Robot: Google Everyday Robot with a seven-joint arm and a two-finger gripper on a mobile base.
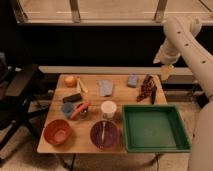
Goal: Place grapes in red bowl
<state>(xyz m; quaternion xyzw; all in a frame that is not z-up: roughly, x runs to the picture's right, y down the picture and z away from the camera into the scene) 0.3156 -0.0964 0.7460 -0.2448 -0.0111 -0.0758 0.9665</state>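
Note:
The grapes (pixel 145 88), a dark reddish-purple lumpy bunch, lie at the far right of the wooden table (pixel 90 122). The red bowl (pixel 57 132) stands at the table's near left corner, and its paler bottom shows with nothing in it. My gripper (pixel 166 71) hangs in the air beyond the table's far right corner. It is above and to the right of the grapes, open, with nothing in it. My pale arm (pixel 182 35) arches over it from the right.
A purple bowl (pixel 104 134) with a utensil stands beside the red bowl, a white cup (pixel 108 109) behind it. A green tray (pixel 155 128) fills the near right. A black tool (pixel 154 95) lies by the grapes. Sponge (pixel 132 80), cloth (pixel 105 88), orange fruit (pixel 71 81); chair (pixel 20 90) at left.

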